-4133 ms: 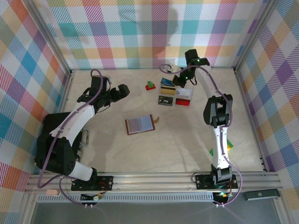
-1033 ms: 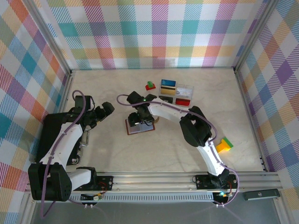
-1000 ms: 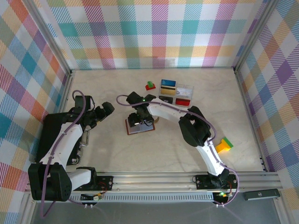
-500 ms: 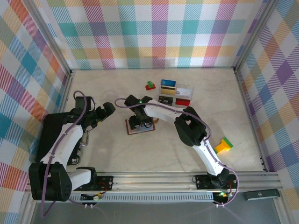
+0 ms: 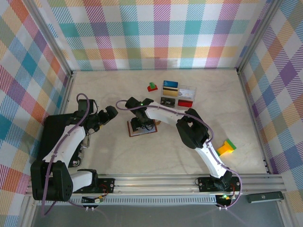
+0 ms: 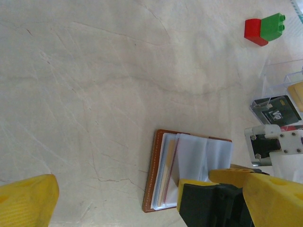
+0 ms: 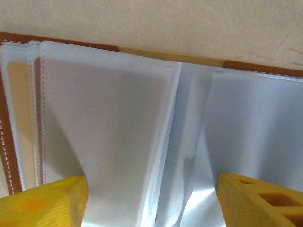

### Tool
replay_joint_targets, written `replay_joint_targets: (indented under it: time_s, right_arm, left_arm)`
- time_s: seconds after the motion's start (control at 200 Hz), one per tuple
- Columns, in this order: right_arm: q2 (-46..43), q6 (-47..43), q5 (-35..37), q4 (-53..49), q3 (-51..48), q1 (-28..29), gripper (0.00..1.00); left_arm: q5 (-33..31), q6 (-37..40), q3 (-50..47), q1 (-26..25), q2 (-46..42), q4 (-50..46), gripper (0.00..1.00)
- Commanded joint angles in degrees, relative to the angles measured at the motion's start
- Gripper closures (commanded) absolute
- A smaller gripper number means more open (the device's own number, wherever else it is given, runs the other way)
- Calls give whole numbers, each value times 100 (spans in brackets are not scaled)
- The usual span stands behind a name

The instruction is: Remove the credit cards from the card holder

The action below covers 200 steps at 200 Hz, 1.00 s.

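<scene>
Marble tabletop (image 5: 184, 154), holder (image 7: 5, 142) lying open right under the right gripper (image 7: 151, 198), its fingers (image 7: 42, 198) spread wide across the clear sleeves (image 7: 109, 118), clamping nothing. Left gripper (image 5: 110, 112) gapes too, well aside. Yellow card (image 7: 21, 109) sits sleeved beyond one fingertip: best shift over, pinch its edge.

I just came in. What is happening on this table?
The right gripper, open, is at the open card holder mid-table, its fingers straddling the clear sleeves. A yellowish card sits inside a sleeve, not yet out. The left gripper hangs open to its left, touching nothing.
</scene>
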Motion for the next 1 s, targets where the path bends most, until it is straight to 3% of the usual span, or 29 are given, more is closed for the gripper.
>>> replay_joint_targets:
  time_s: [0.0, 0.265, 0.645, 0.995]
  right_arm:
    - [369, 204, 241, -213, -453, -35, 32]
    - [59, 228, 102, 227, -817, -53, 40]
    - [-474, 236, -213, 956, -1444, -173, 50]
    - [-687, 245, -308, 1293, -1731, -248, 59]
  left_arm:
    - [394, -93, -179, 76, 120, 230, 4]
    - [1039, -332, -218, -108, 655, 661, 17]
    - [1509, -815, -110, -731, 1676, 1520, 61]
    - [1545, -856, 308, -1352, 2542, 1565, 86]
